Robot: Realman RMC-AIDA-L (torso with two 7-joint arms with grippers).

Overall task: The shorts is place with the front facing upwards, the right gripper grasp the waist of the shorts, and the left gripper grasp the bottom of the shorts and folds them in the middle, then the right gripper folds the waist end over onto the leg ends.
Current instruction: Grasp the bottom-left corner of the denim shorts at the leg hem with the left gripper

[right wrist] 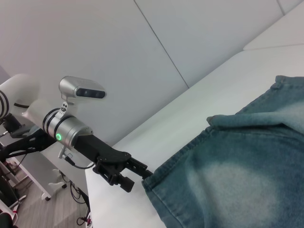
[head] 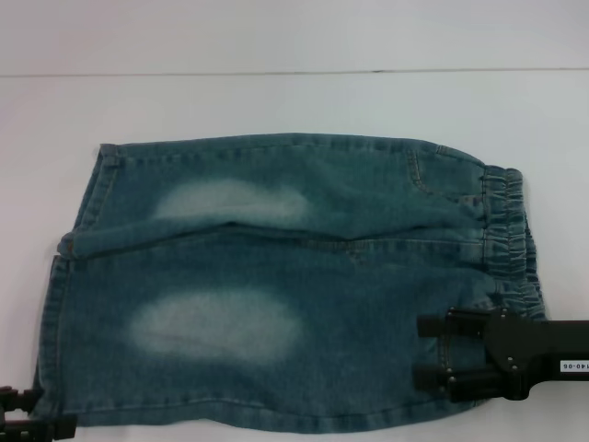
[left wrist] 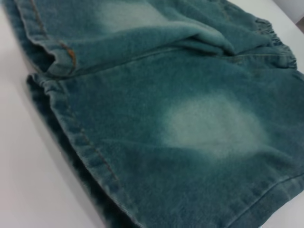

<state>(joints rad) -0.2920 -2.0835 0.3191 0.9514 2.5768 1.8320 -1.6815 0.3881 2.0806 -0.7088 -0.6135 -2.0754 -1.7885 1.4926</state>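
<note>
Right gripper (head: pixel 425 352) level over shorts (head: pixel 276 295), left gripper (right wrist: pixel 137 175) at hem corner

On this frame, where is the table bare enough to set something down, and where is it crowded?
Bare: the white table beyond the shorts, and the strip past the waist of the shorts. Crowded: the near edge, with the right gripper over the waist corner and the left gripper at the leg hem corner.

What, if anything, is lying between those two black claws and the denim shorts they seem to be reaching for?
Nothing visible blocks either one. The right tool hangs over the shorts near the waist of the shorts, its fingers spread. The left tool sits at the corner of the bottom of the shorts, with only bare white table around it.
</note>
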